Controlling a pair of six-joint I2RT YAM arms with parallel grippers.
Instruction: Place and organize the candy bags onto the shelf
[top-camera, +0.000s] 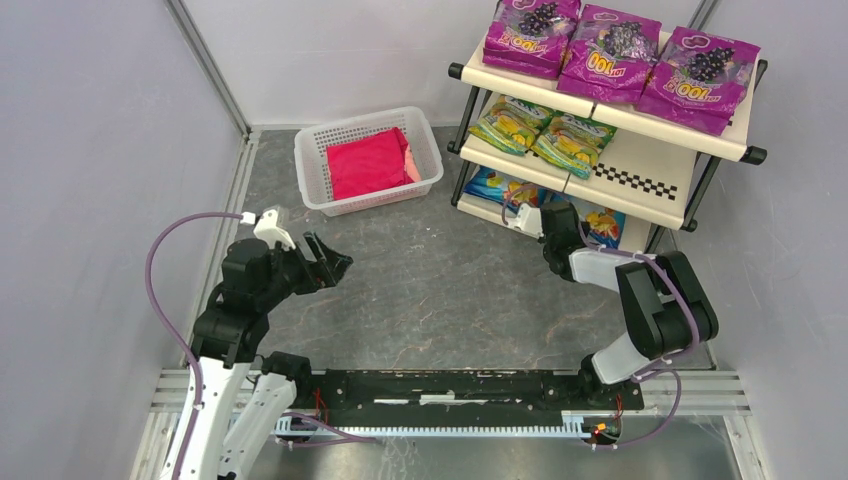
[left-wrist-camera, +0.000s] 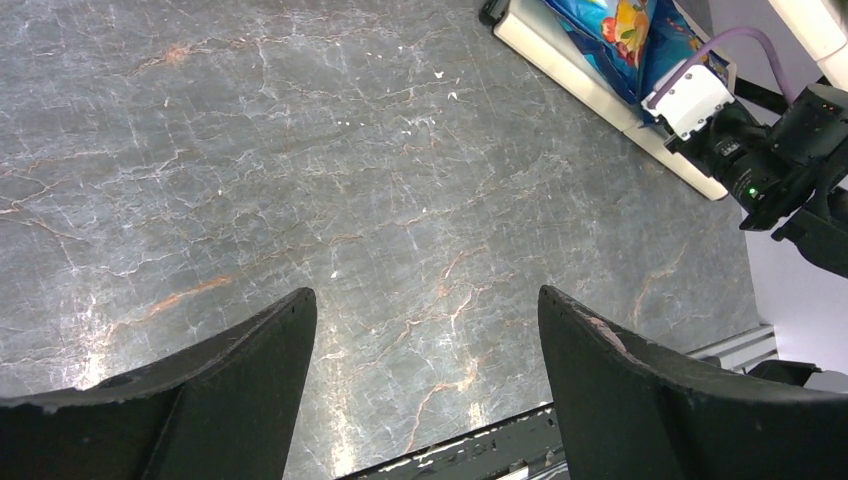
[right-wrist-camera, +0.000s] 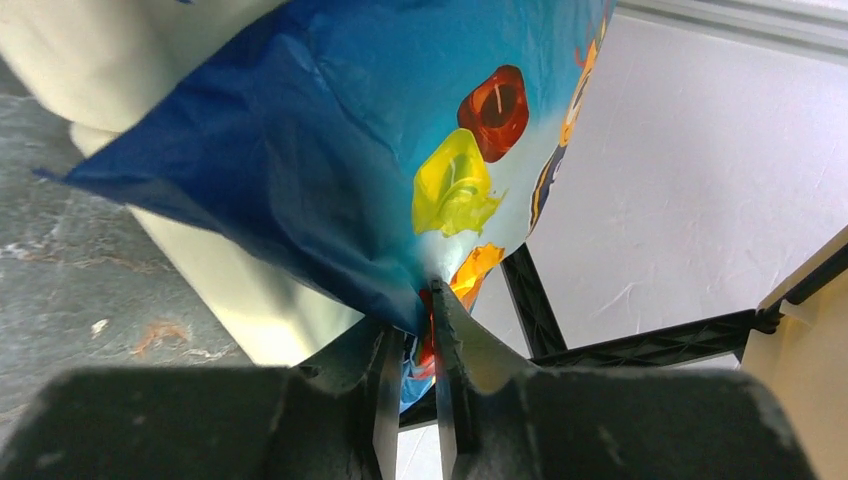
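The cream shelf (top-camera: 640, 170) stands at the back right. Three purple grape bags (top-camera: 610, 50) lie on its top tier, two green-yellow lemon bags (top-camera: 545, 132) on the middle tier, and a blue bag (top-camera: 490, 185) on the bottom tier's left. My right gripper (top-camera: 553, 218) is at the bottom tier, shut on the edge of another blue candy bag (right-wrist-camera: 350, 140) with orange fruit print, which also shows in the top view (top-camera: 603, 224). My left gripper (top-camera: 330, 266) is open and empty above the floor, its fingers (left-wrist-camera: 240, 380) spread wide.
A white lattice basket (top-camera: 325, 190) holding a pink cloth (top-camera: 368, 163) sits at the back centre. The shelf's black frame (right-wrist-camera: 650, 345) is right behind the held bag. Grey walls close in left and right. The right arm's wrist camera (left-wrist-camera: 700, 100) shows beside the shelf's bottom tier.
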